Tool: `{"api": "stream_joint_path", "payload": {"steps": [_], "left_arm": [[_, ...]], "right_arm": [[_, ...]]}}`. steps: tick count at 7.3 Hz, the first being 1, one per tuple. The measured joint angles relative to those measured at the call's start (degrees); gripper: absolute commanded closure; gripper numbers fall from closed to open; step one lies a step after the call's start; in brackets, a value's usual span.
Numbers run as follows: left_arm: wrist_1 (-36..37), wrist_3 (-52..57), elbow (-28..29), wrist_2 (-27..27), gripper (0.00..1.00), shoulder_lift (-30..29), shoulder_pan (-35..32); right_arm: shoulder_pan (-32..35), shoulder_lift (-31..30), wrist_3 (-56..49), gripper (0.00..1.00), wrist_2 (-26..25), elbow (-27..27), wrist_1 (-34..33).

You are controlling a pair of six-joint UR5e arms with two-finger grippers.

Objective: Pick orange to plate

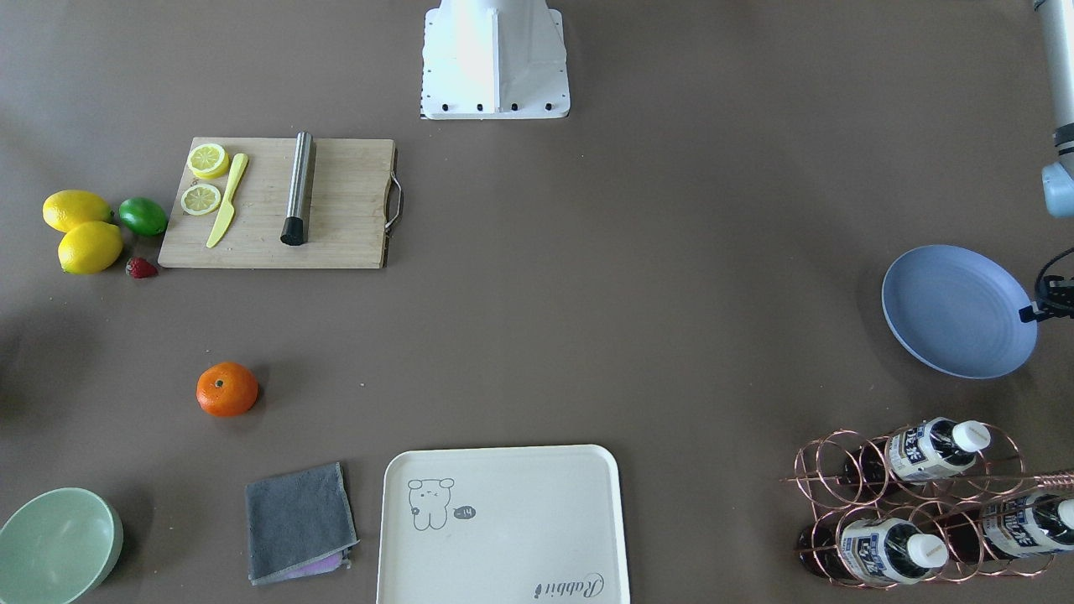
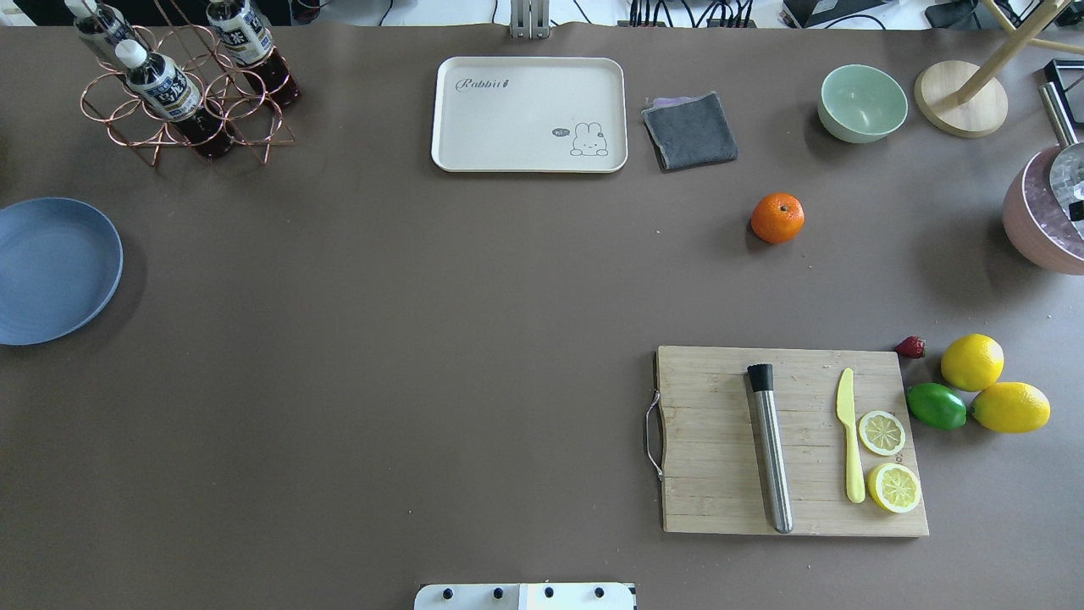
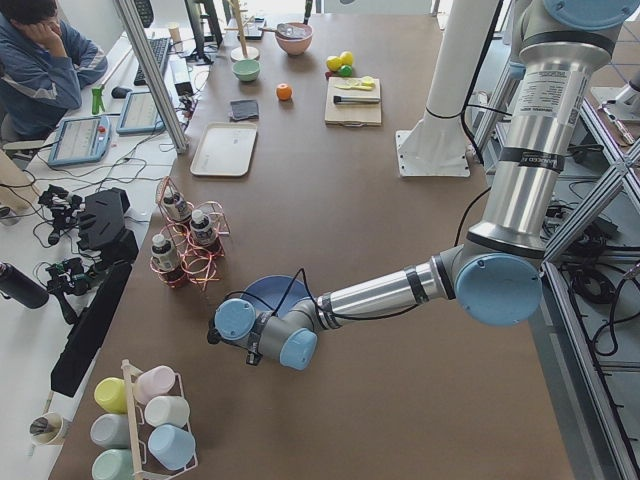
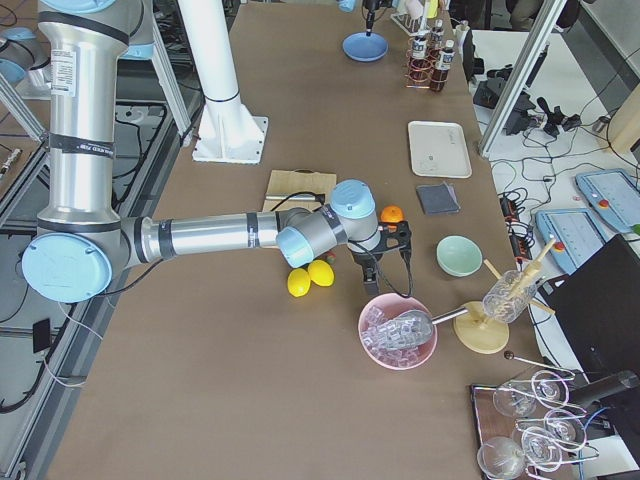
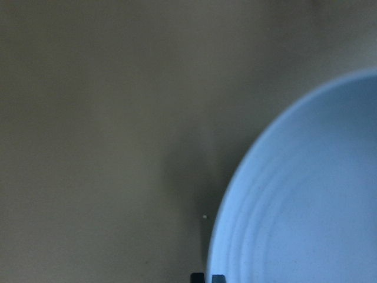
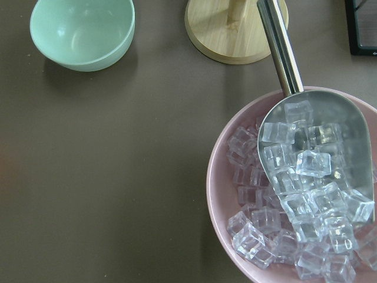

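orange [image 2: 777, 218] loose on counter [image 2: 423, 339], plate [image 2: 51, 271] well apart from it. right end effector [image 4: 367, 268]: wide open, left end effector [image 5: 207, 277]: nearly shut. Approach orange top-down, centred, jaws wide.

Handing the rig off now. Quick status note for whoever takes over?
Left gripper: above the plate's rim; nearly shut.
Right gripper: above the ice bowl; wide open.
Orange: on the table between cloth and cutting board, in neither gripper.
Plate: bare, at the robot's left end.
Done: nothing. Left: pick orange, set on plate.
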Motion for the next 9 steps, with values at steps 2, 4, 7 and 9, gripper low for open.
{"api": "stream_joint_path", "payload": {"steps": [2, 4, 7, 9], "left_arm": [[-0.1, -10.6, -9.4, -5.8, 1.00, 1.7, -1.2], [-3.9, -27.3, -19.4, -6.3, 1.00, 2.4, 2.4], [-11.2, -58.9, -31.5, 9.2, 1.00, -2.7, 20.7], [-11.2, -67.2, -29.3, 23.2, 1.00, -11.6, 34.2]], "right_arm": [[0.0, -0.1, 0.0, 0.00, 0.2, 0.0, 0.0], [0.0, -0.3, 0.3, 0.00, 0.4, 0.0, 0.0], [0.0, -0.2, 1.8, 0.00, 0.7, 0.0, -0.1], [-0.1, 0.0, 2.0, 0.00, 0.9, -0.2, -0.1]]}}
